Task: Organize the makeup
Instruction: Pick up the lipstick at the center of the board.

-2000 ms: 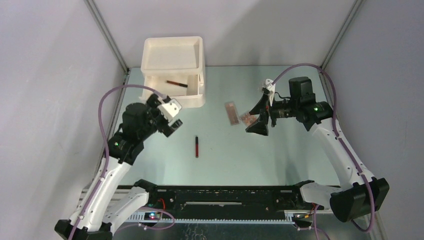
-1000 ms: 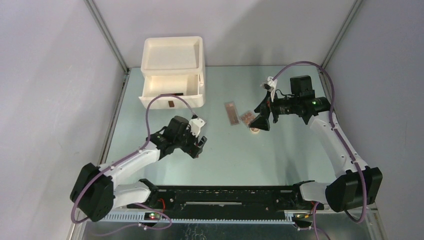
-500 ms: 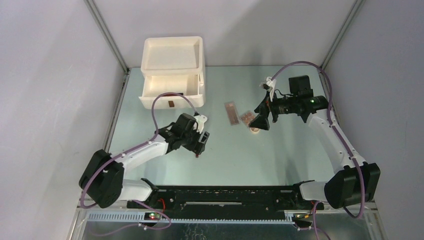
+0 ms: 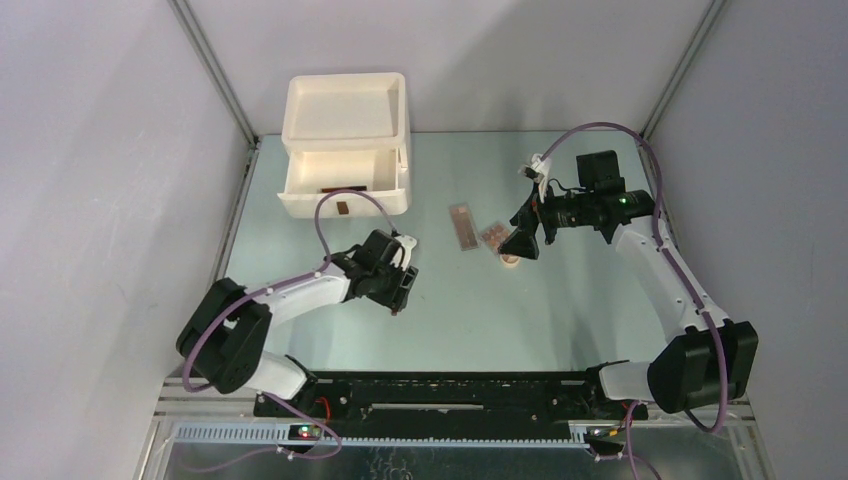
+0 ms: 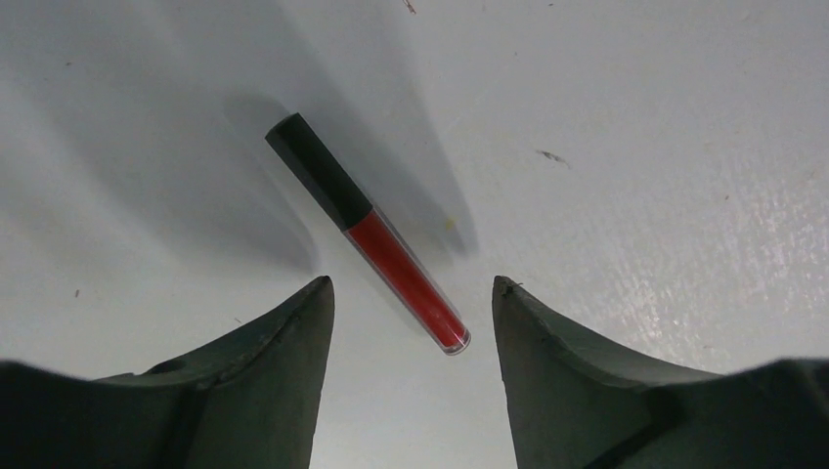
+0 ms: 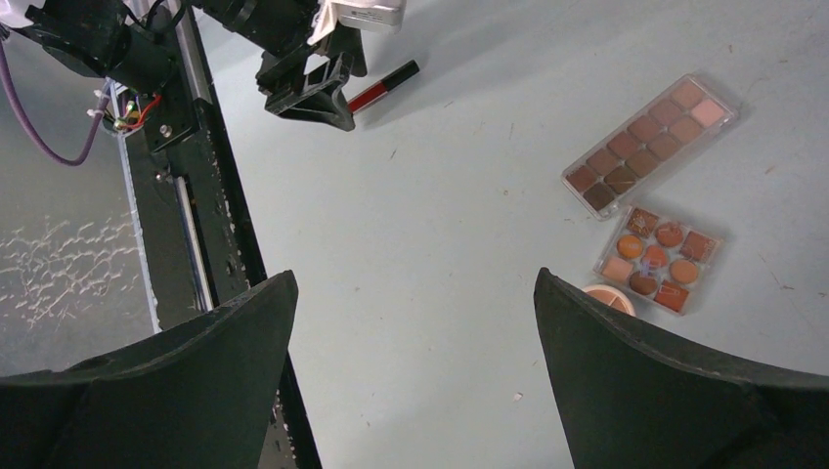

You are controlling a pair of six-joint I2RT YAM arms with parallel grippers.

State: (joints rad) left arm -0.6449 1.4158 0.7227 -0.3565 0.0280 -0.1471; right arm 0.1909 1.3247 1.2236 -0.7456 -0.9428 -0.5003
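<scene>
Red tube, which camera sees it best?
Left wrist: the red tube shows whole and close up. Right wrist shows it tiny, far off, beside the left gripper. From the top, that gripper covers it.

red tube flat (black cap), palettes adjacent

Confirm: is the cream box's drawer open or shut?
Open: the drawer juts out from the cream box, a dark item visible inside.

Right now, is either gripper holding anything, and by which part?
Nothing is held. The left gripper is open astride the red tube, not touching it; the right gripper is open and empty.
</scene>
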